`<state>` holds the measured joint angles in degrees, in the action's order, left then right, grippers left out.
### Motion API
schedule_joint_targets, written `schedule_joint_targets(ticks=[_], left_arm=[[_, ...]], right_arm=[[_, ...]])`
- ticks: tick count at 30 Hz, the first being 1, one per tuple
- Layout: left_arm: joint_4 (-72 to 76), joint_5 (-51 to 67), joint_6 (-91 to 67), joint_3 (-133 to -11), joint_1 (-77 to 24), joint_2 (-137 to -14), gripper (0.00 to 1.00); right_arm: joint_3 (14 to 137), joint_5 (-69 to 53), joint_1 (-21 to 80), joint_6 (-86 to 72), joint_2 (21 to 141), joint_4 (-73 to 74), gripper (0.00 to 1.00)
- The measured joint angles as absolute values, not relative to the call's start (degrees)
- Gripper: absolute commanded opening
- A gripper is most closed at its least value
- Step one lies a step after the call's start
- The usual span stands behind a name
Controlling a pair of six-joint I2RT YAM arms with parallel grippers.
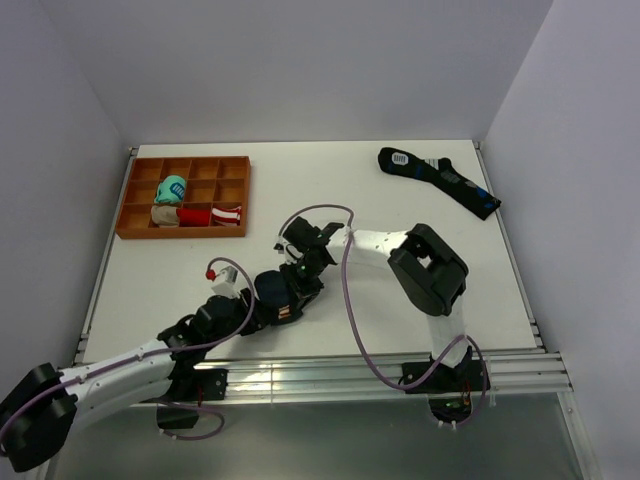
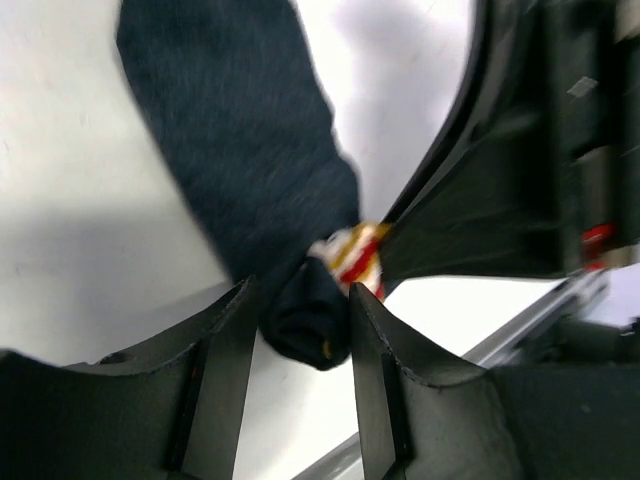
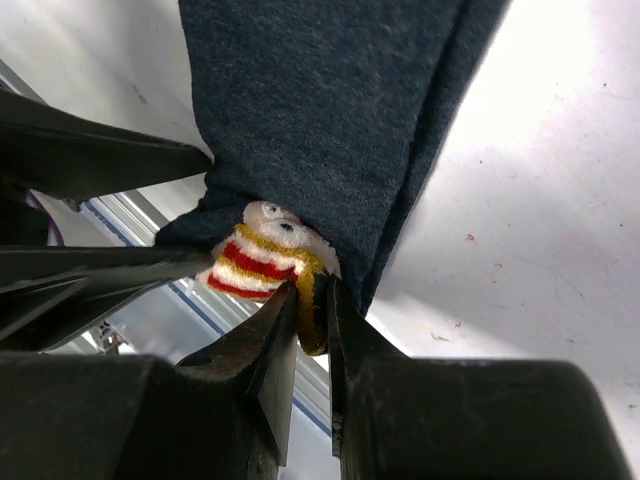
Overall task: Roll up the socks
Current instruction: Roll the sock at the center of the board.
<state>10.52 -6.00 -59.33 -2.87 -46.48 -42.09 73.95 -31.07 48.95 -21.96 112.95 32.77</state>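
The socks [image 1: 268, 288] are a dark navy pair lying near the table's front edge, between my two grippers. In the left wrist view the socks [image 2: 240, 150] stretch away from me. Their near end is folded into a small dark lump [image 2: 308, 318] next to a red-white-yellow patch [image 2: 350, 258]. My left gripper [image 2: 300, 300] has that lump between its fingers, which are not yet closed on it. My right gripper [image 3: 312, 295] is shut on the yellow edge of the striped patch [image 3: 255, 262], under the navy fabric [image 3: 320, 110]. From above, the left gripper [image 1: 282, 306] and right gripper [image 1: 300, 264] sit close together.
An orange compartment tray [image 1: 140, 228] at the back left holds a teal bundle [image 1: 172, 188], a beige one [image 1: 164, 214] and a red-white one [image 1: 226, 213]. A longer dark sock [image 1: 440, 180] lies at the back right. An aluminium rail [image 1: 350, 368] runs along the near edge.
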Motion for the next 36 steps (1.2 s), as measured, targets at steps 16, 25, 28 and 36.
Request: schedule_joint_targets(ticks=[16, 25, 28, 36], left_arm=[[10.7, -14.8, -61.1, -2.9, -53.0, -42.8, 0.44], [11.0, -16.4, -62.2, -2.9, -54.2, -44.9, 0.38], [11.2, -16.6, -62.7, -2.9, -54.3, -45.0, 0.31], [13.1, -16.9, -64.6, -2.9, -54.3, -48.3, 0.14]], right_arm=[[77.0, -30.7, 48.9, -20.9, 114.6, 36.7, 0.09], [77.8, -30.5, 48.9, -20.4, 114.8, 37.6, 0.10], [78.1, -30.5, 48.9, -20.3, 115.0, 37.8, 0.10], [79.6, -30.5, 48.9, -20.0, 116.0, 39.0, 0.11]])
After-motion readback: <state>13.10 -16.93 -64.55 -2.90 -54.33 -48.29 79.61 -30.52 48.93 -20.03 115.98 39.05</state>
